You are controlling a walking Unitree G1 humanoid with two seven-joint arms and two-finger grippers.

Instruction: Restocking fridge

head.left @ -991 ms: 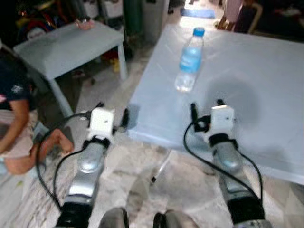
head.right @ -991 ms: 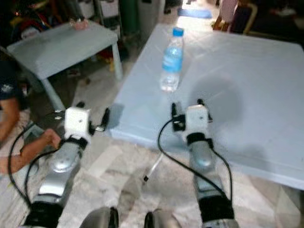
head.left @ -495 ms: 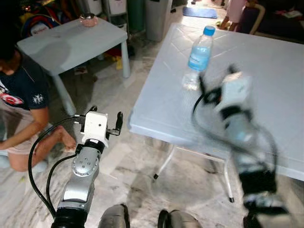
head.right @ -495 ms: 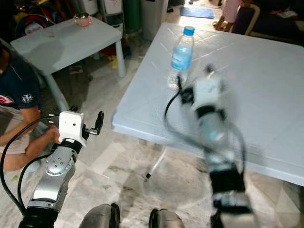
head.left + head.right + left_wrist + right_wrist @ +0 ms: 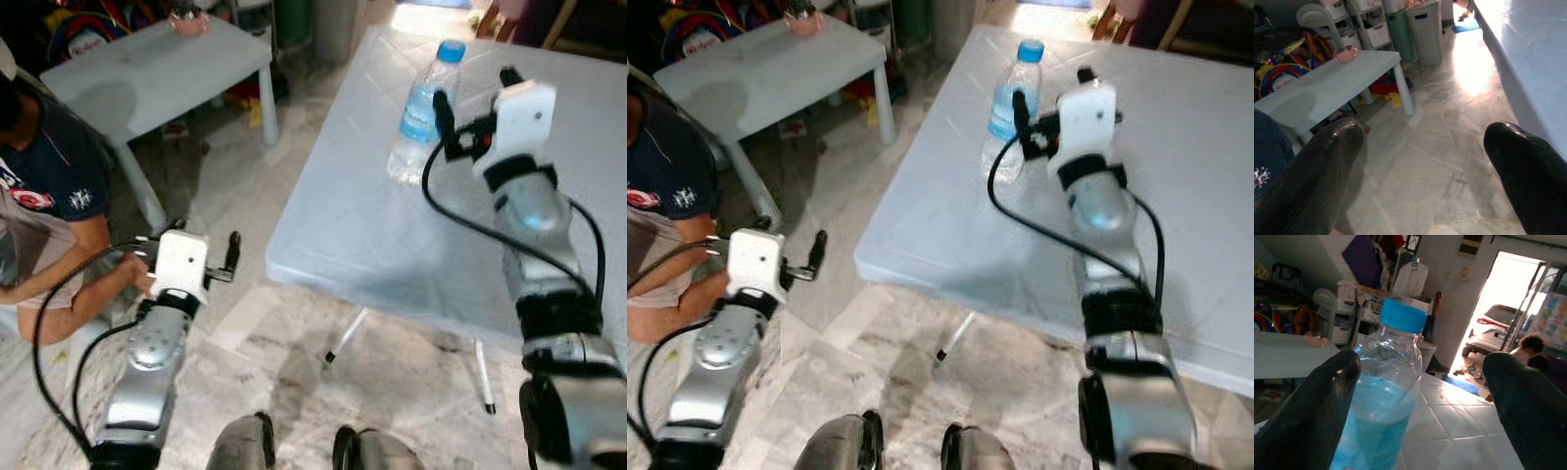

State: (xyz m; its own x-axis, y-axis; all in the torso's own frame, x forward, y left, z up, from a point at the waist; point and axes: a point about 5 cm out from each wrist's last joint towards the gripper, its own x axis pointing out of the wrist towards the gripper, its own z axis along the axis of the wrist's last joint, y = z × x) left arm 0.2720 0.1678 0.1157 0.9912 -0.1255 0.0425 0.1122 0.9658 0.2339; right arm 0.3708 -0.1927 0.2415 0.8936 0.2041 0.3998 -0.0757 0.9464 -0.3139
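Bottle [image 5: 423,116] w/ blue cap, label unreadable — right gripper [image 5: 470,88] spread beside it, left gripper [image 5: 186,240] spread too

A lived-in home is showing here: marble floor tiles [image 5: 284,352] are running under two pale plastic tables [image 5: 774,69], and a person [image 5: 49,196] is sitting on the floor beside the smaller one. Drawer units [image 5: 1374,32] and a grey bin [image 5: 1425,29] are standing along the far wall, toys [image 5: 1283,73] are piling up behind the small table, and an open doorway is giving onto a parked car [image 5: 1488,335].
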